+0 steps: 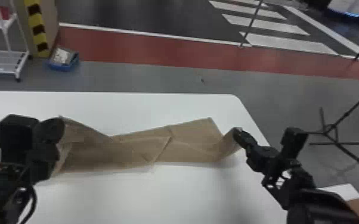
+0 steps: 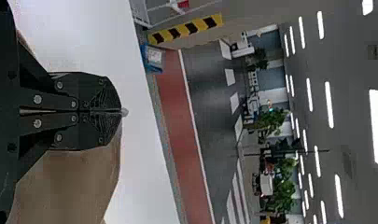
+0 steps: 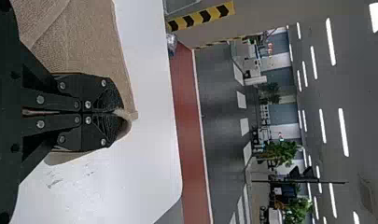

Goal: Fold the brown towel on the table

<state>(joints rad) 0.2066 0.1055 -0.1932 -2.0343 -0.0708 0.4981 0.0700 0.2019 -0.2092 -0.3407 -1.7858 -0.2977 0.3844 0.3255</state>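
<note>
In the head view, a long, rumpled brown cloth towel (image 1: 98, 153) is spread across a white, round-cornered table (image 1: 134, 196), its opposite ends lifted by the black two-fingered left end effector (image 1: 59, 126) and the matching right end effector (image 1: 237, 133), presumably so the fabric can be controlled and folded over. In the left wrist view, the left end effector's fingers are pressed together, a sliver of towel pinched at their tips. In the right wrist view, a looped towel edge is pinched between closed fingertips, a corner left just beside them.
</note>
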